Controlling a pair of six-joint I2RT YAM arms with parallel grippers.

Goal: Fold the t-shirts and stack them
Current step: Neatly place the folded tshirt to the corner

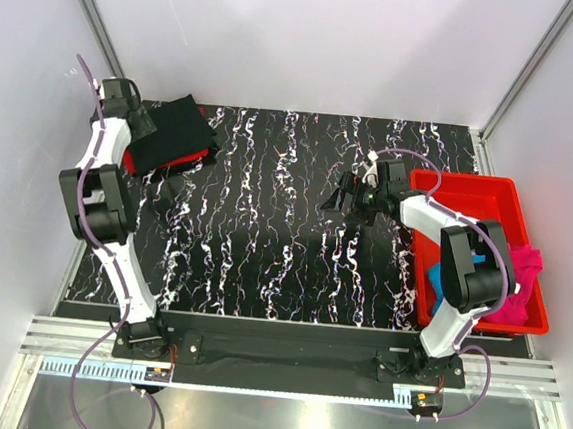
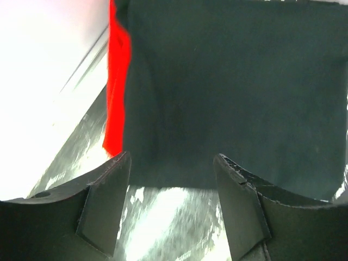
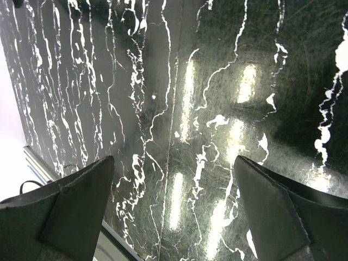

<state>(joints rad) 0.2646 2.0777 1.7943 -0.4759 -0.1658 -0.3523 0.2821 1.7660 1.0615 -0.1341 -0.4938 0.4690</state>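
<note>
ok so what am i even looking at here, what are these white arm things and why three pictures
Two robot arms bolted to a marbled black table. One picture looks down from above; the other two come from cameras on each wrist, with the dark fingers at the bottom. The left gripper is open, holding nothing, right beside a folded black t-shirt lying on a red t-shirt. The right gripper hangs open over bare table. A red bin on the right holds a blue t-shirt and a magenta t-shirt, not yet folded.

T-shirts: one black (image 1: 178, 130), one red (image 1: 193, 156), one blue (image 1: 437, 279), one magenta (image 1: 521, 285); one bin (image 1: 470, 185).
</note>
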